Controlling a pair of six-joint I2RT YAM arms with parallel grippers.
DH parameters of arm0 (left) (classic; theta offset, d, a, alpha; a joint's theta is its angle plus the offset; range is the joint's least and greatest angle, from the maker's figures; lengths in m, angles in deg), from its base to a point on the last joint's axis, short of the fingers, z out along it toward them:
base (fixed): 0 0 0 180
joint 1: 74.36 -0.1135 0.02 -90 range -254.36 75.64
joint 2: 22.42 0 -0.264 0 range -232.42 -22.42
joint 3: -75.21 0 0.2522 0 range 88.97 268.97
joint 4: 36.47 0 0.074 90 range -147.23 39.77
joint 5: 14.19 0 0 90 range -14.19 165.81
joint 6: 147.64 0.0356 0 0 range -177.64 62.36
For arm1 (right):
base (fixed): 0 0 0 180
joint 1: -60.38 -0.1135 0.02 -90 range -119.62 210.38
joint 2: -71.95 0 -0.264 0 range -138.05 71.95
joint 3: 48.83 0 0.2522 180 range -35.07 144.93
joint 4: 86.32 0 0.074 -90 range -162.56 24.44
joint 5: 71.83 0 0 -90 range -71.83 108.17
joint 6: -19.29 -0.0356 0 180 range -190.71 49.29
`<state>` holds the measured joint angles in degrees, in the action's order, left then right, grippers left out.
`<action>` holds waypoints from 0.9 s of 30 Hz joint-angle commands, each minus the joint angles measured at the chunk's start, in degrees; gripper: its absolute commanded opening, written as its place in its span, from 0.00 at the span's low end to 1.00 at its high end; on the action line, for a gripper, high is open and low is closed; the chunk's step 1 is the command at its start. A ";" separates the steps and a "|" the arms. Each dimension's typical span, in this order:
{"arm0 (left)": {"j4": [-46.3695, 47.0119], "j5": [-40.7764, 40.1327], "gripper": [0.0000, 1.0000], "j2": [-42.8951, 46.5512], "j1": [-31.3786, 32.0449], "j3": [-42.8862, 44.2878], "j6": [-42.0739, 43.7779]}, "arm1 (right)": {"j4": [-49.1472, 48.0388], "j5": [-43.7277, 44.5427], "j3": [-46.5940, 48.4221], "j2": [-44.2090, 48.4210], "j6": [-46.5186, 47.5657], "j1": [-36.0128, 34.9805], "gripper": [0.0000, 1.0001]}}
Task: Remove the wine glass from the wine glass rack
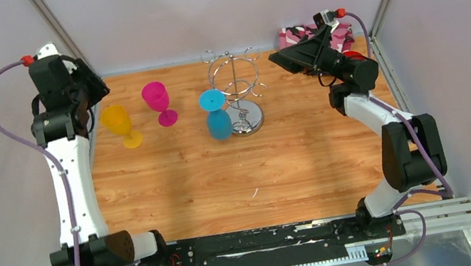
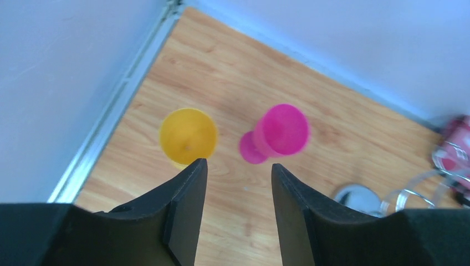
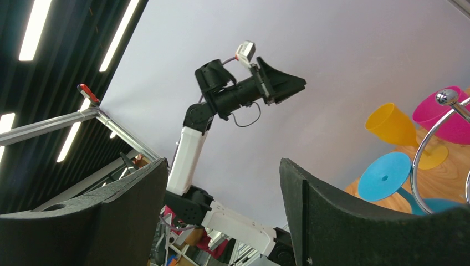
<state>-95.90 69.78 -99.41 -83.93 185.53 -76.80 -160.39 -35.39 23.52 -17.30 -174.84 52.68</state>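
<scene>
Wood-grain laminate table [image 1: 227, 185], pale plain walls round it. Left arm [image 1: 70, 175] white shell with black joints, raised at the far left. Right arm [image 1: 391, 128] same build, folded at the far right. Left gripper [image 2: 238, 166] had matte black wedge fingers [image 2: 185, 205] set moderately apart with nothing between them, hovering over the yellow and pink glasses. Right gripper [image 3: 221, 166] had its fingers [image 3: 310, 210] spread wide, empty, up in the air and pointing toward the rack from the right.

Wine glass rack [image 1: 236, 82] stood far centre: shiny chrome wire, thin pole, ring of looped arms, round mirrored base. Pink patterned bundle [image 1: 317, 32] in the far right corner, partly hidden by the right gripper; print too small to read. Blue wine glass [image 1: 219, 123], opaque plastic, was upside down, foot disc on top, at the rack's left side beside the base; couldn't tell if hanging from a loop or resting on the table. Pink glass [image 1: 157, 97] and yellow glass [image 1: 116, 120], same plastic goblet shape, stood upright left of the rack, apart from it.
</scene>
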 commanded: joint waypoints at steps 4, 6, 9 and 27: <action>20.26 36.12 0.54 12.86 0.30 -13.60 -13.88 | -3.56 -0.93 -0.04 0.67 0.17 0.74 0.78; 29.06 42.94 0.55 14.49 1.47 -18.99 -20.70 | -3.57 -1.02 -0.13 1.10 0.17 0.74 0.78; 31.78 44.33 0.55 15.91 3.58 -20.66 -22.71 | -3.53 -1.11 -0.26 1.80 -0.01 0.71 0.78; 51.76 52.58 0.58 11.23 8.95 -37.76 -36.48 | -3.57 -1.02 -0.75 3.39 -0.45 0.76 0.78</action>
<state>-42.96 122.70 -87.00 -75.14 150.10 -115.29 -160.39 -35.39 23.50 -15.46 -174.89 52.68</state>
